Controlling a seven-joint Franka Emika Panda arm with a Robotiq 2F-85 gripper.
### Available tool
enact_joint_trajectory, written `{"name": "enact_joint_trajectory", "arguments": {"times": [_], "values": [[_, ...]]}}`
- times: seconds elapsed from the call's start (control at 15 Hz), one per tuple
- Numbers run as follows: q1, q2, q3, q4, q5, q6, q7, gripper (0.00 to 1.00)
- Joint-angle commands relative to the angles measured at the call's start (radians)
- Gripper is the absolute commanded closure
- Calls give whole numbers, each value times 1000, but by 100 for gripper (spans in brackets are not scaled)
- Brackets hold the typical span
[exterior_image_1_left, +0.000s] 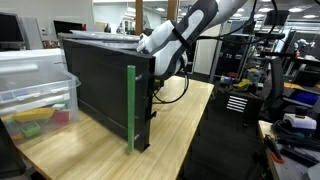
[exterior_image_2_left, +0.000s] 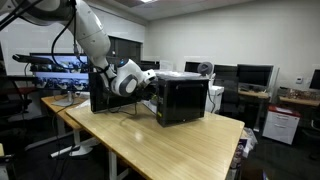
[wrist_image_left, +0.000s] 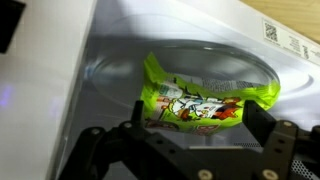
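Note:
In the wrist view a bright green snack bag (wrist_image_left: 195, 92) with cartoon print lies on the glass turntable (wrist_image_left: 115, 68) inside a white microwave cavity. My gripper (wrist_image_left: 200, 120) is open, with one black finger (wrist_image_left: 141, 118) at the bag's left end and the other finger (wrist_image_left: 263, 122) at its right end. Neither finger visibly presses on the bag. In both exterior views the arm reaches to the black microwave (exterior_image_1_left: 100, 80) (exterior_image_2_left: 182, 98), and the gripper head (exterior_image_1_left: 160, 62) (exterior_image_2_left: 133, 80) is at its opening. From outside, the bag is hidden.
The microwave stands on a long wooden table (exterior_image_1_left: 185, 120) (exterior_image_2_left: 160, 140). A clear plastic bin (exterior_image_1_left: 35, 85) with coloured items sits beside it. Cables (exterior_image_1_left: 175, 92) hang under the wrist. Desks with monitors (exterior_image_2_left: 250, 75) and office clutter surround the table.

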Motion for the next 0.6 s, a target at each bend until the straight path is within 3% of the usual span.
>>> {"name": "enact_joint_trajectory", "arguments": {"times": [0.0,0.33,0.53], "values": [[-1,7,2,8,-11,-2,26,0],[3,72,20,97,-9,0,40,0],[-23,101,66,110,-10,0,31,0]]}}
